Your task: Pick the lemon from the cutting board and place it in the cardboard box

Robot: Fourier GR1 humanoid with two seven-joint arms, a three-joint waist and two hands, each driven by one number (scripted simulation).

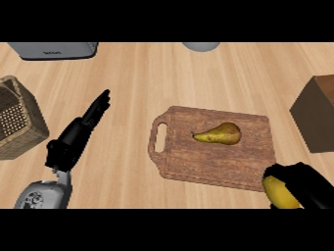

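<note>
Curling round the yellow lemon, the right robot hand grasps it by the table's near edge toward the right corner, at the near right corner of the cutting board, on which a pear lies. The cardboard box stands at the table's right edge, apart from the lemon. The left robot hand is released, fingers straight, left of the board and beside a wicker basket at the left edge.
</note>
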